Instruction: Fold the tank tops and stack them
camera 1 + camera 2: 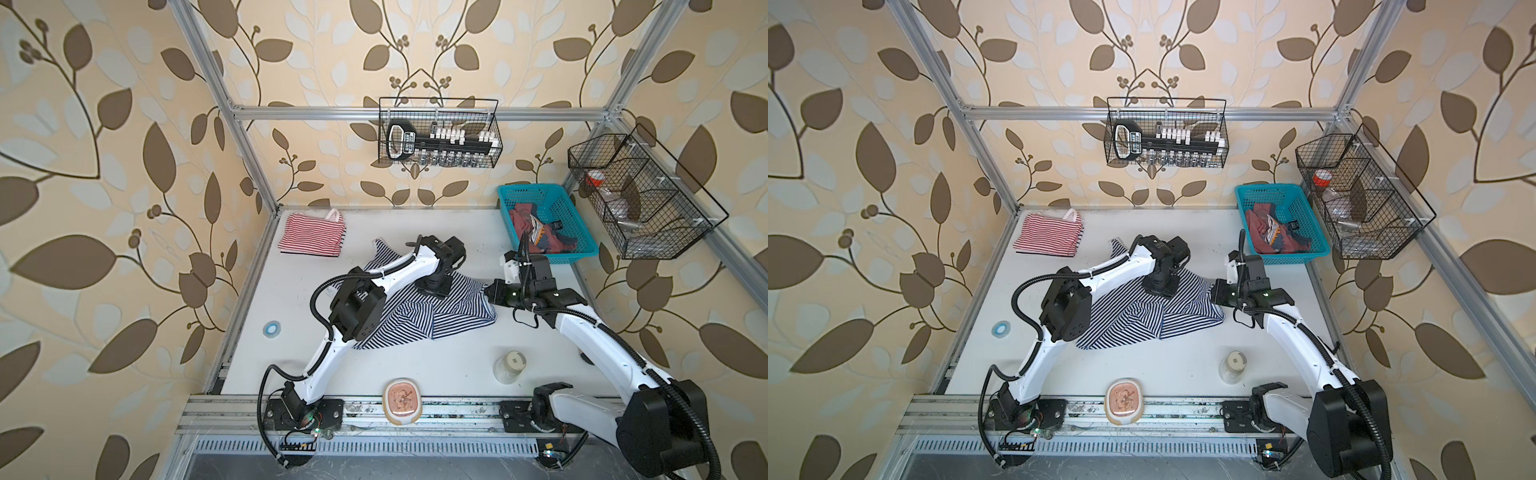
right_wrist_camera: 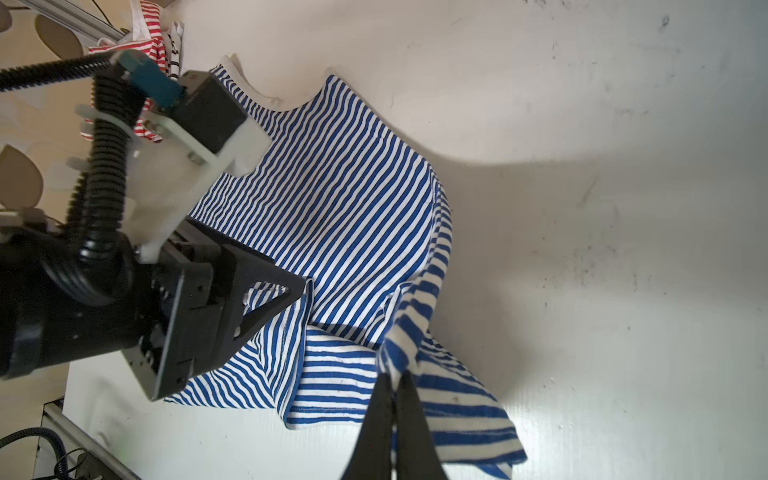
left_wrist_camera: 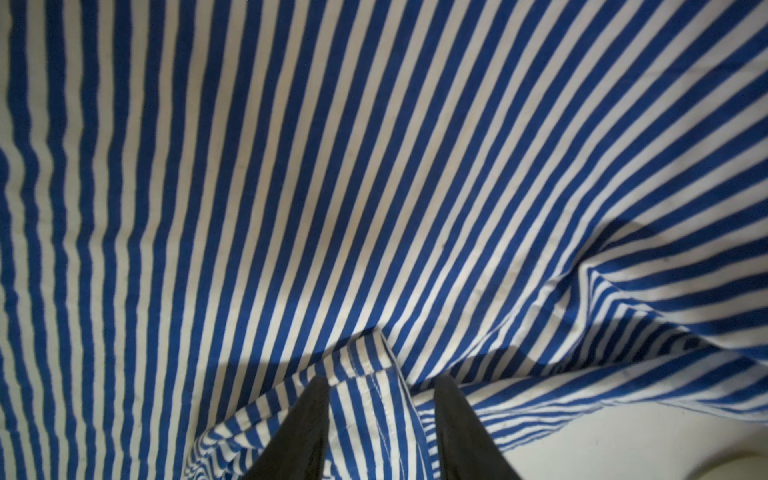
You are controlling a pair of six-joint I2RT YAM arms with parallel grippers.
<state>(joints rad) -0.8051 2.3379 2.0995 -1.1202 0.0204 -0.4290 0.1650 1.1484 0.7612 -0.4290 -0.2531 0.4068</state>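
Note:
The navy-and-white striped tank top [image 1: 453, 309] [image 1: 1133, 322] lies crumpled mid-table. My left gripper [image 1: 432, 286] [image 3: 382, 386] points down onto it, open partway, with a hemmed fold standing between its fingers [image 3: 307, 419]. My right gripper [image 1: 487, 289] [image 2: 397, 374] is shut on the right edge of the same top [image 2: 353, 208], lifting a corner slightly. The red-and-white striped tank top [image 1: 311, 235] [image 1: 1048, 235] lies folded at the back left. A dusty red tank top [image 1: 536, 232] [image 1: 1266, 232] sits bunched in the teal basket.
The teal basket [image 1: 509, 199] stands at the back right. Wire baskets hang on the back wall [image 1: 440, 133] and the right rail [image 1: 640, 199]. A blue tape ring [image 1: 272, 329], a glass jar [image 1: 510, 365] and a peach lidded box [image 1: 402, 401] sit near the front.

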